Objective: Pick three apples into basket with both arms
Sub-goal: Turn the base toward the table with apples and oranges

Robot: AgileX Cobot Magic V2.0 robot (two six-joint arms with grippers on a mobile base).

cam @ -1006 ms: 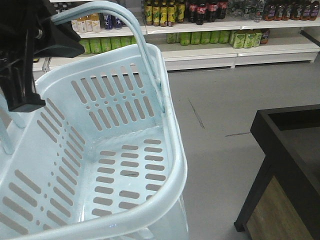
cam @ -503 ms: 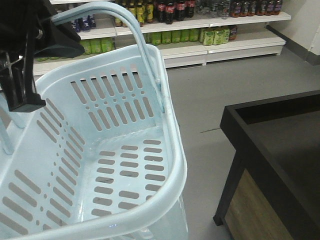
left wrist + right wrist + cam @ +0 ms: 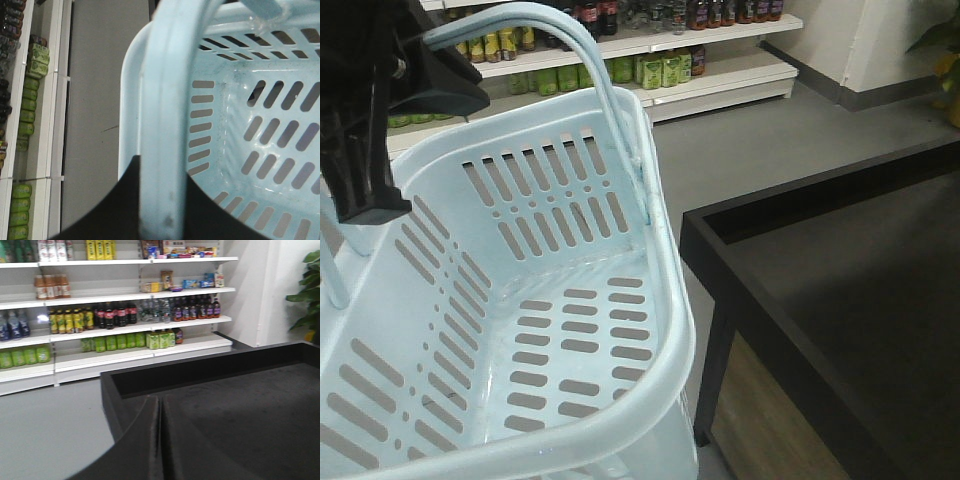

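The rig has swung right in the last second. The shelves [image 3: 710,60] slide off left, and the black bench [image 3: 840,300] now fills the right side, its corner just beside the basket [image 3: 665,300]. The basket is empty and hangs by its handle [image 3: 605,90], clamped in the left gripper [image 3: 159,205]. The right gripper [image 3: 161,440], pressed closed on nothing, faces the bench. No apples show, so picking probably hasn't begun.

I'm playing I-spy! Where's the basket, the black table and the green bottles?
basket [image 3: 675,300]: front view, right rim.
black table [image 3: 860,290]: front view, dark top.
green bottles [image 3: 120,341]: right wrist view, along the bottom shelf.
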